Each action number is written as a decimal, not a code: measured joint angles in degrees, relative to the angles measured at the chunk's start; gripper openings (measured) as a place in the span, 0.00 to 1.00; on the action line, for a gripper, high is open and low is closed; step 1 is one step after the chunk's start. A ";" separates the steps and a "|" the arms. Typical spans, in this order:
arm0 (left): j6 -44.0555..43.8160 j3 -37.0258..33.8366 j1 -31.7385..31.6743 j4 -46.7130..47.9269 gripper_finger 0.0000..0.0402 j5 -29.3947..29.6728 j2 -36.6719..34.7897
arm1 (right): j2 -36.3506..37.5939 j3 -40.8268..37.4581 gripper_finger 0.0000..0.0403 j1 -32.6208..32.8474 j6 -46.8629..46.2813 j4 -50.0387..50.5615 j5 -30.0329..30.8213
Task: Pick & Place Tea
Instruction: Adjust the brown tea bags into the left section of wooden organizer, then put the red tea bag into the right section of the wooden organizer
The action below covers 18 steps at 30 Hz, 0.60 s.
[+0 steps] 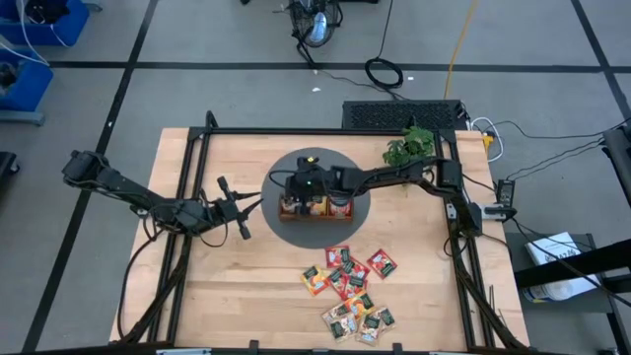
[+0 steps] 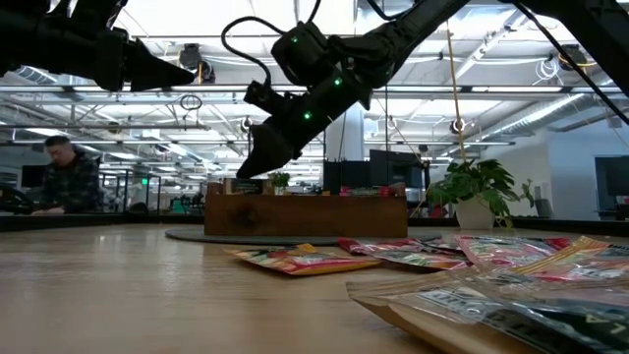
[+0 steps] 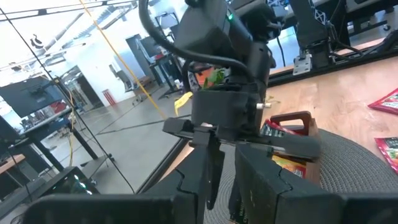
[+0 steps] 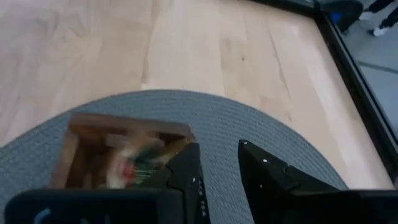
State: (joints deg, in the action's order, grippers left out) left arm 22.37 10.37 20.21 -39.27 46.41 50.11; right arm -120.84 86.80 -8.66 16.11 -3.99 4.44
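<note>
Several red, orange-yellow and dark green tea sachets (image 1: 350, 286) lie flat in a loose heap on the wooden table, toward its near edge; the low view shows them close up (image 2: 295, 259). The brown wooden tray (image 1: 315, 207) stands on a round grey mat (image 1: 296, 235) and holds a few sachets (image 3: 280, 127). My right gripper (image 1: 294, 187) hovers open over the tray's left end (image 4: 118, 162), with nothing between its fingers (image 4: 217, 165). My left gripper (image 1: 235, 207) waits open to the left of the mat, above the table.
A potted green plant (image 1: 409, 146) stands at the far right of the table, behind the mat (image 2: 477, 187). A black frame (image 1: 187, 197) runs round the table top. Bare wood lies between the left gripper and the sachets. A person (image 2: 64, 177) sits in the room beyond.
</note>
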 joint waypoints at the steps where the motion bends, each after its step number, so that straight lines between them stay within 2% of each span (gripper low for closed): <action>1: 0.00 0.00 0.00 -0.02 0.22 0.00 0.00 | 0.11 -0.03 0.25 0.04 0.30 -0.37 -0.01; 7: -0.02 0.00 0.00 0.10 0.22 0.02 0.00 | 1.76 -0.04 0.25 0.17 1.07 -0.99 0.09; 11: 0.02 0.00 0.00 0.39 0.22 0.09 0.01 | 3.84 -0.04 0.25 0.52 1.46 3.70 1.30; 14: 0.04 0.00 0.00 0.58 0.22 0.12 0.00 | 7.55 -0.06 0.25 1.19 0.23 10.57 2.88; 18: 1.14 0.00 0.00 0.59 0.22 0.15 0.00 | 16.29 -4.42 0.24 2.27 -1.98 16.09 -2.30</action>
State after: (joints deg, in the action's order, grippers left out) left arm 23.51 10.37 20.21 -38.68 46.57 50.11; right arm -104.55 82.39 -6.40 14.14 12.10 2.14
